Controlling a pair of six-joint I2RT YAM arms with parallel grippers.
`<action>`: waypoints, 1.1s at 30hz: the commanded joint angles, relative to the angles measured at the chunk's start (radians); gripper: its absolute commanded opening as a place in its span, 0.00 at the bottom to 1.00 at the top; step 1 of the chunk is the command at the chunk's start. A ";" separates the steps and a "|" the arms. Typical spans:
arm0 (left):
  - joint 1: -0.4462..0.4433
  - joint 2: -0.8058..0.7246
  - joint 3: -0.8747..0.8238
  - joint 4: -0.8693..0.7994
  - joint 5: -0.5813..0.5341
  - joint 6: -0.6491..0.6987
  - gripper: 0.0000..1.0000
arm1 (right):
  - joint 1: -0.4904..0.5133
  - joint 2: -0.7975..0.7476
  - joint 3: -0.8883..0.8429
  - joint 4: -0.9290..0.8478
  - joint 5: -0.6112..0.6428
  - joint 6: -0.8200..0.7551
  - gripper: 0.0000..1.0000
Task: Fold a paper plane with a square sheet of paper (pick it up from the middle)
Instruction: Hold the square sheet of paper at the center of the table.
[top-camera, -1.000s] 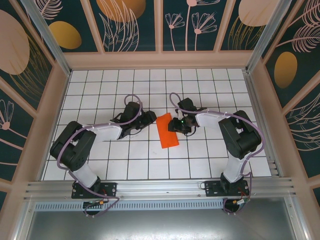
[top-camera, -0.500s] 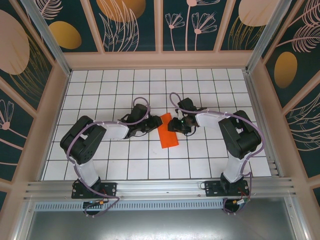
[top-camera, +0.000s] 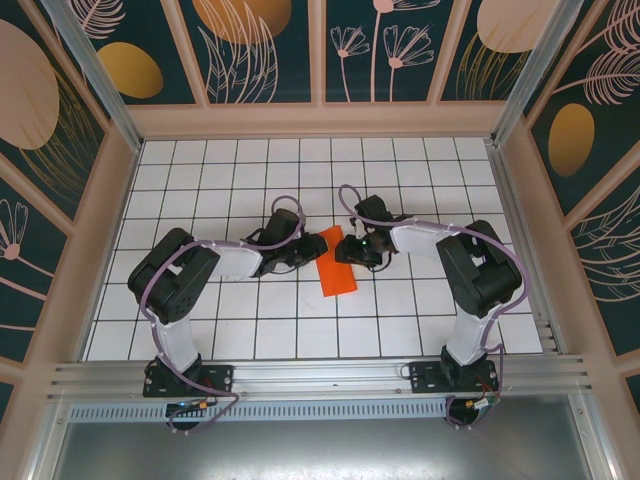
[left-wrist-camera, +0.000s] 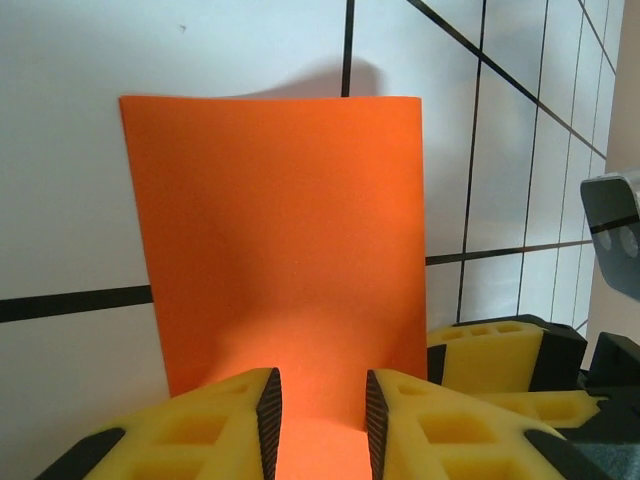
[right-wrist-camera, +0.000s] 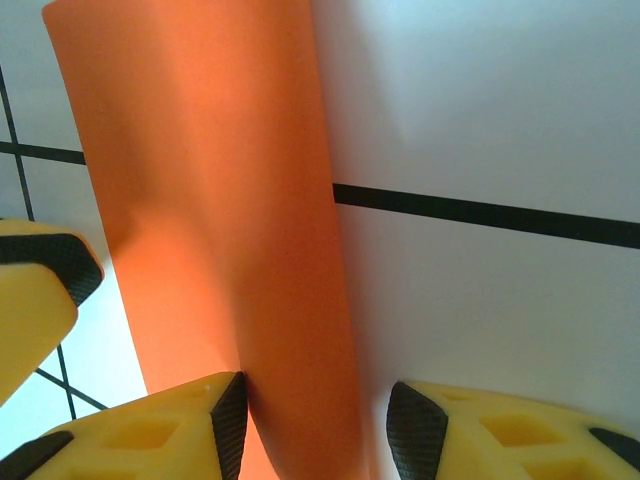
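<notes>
My left end effector (left-wrist-camera: 320, 425) sits low over the bench (top-camera: 400, 300), its two yellow fingers parted a little and not clamped on anything. The orange sheet of paper (left-wrist-camera: 280, 230), folded to a narrow oblong, runs from the gap between those fingers straight out ahead of it. My right end effector (right-wrist-camera: 318, 425) meets the sheet from the opposite side, its jaws about half spread and holding nothing. One long edge of the paper passes between its pads and stretches forward, slightly lifted and curved. Whether any pad touches the paper I cannot tell. Seen from above, the sheet lies between my two end effectors, each right at an edge.
</notes>
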 joint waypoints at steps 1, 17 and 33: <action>-0.009 0.025 0.030 0.021 0.024 -0.007 0.30 | 0.061 0.304 -0.098 0.122 0.106 -0.038 0.50; -0.011 0.070 0.016 -0.122 0.002 -0.032 0.10 | 0.064 0.285 -0.100 0.124 0.097 -0.037 0.49; -0.012 0.114 -0.037 -0.201 -0.046 -0.036 0.00 | 0.003 -0.175 -0.010 -0.013 0.079 0.037 0.53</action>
